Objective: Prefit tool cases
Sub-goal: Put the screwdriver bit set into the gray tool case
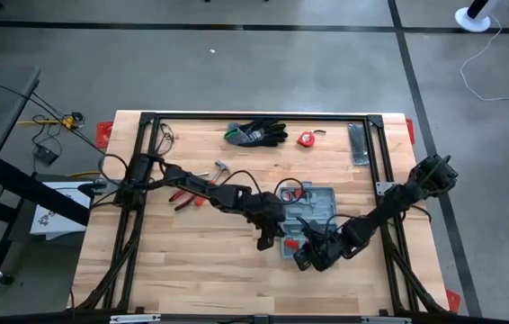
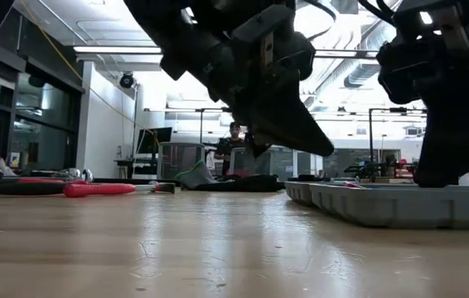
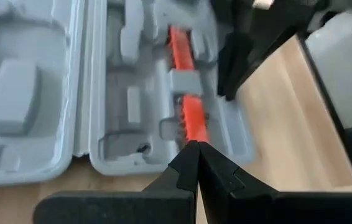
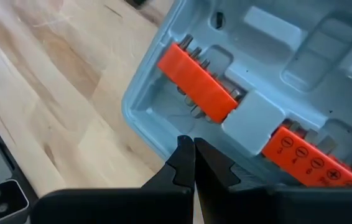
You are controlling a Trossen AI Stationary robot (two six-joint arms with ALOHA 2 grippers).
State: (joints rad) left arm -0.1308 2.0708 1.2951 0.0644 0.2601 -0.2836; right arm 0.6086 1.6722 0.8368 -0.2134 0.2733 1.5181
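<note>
Grey-blue, the tool case (image 1: 313,220) lies open on the table (image 1: 191,261) for fitting, and we see left gripper (image 3: 196,148) and right gripper (image 4: 193,144) both pinched closed, empty, at its near edge

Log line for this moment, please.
tool case open flat, orange bit holders seated | left gripper shut, at case edge | right gripper shut, at case corner

Plastic case on a wood counter
Matt grey-blue moulded plastic tool case (image 4: 275,74); glossy orange plastic bit holder (image 4: 196,82) inside; smooth, pale-grained wooden counter (image 1: 191,261).
</note>
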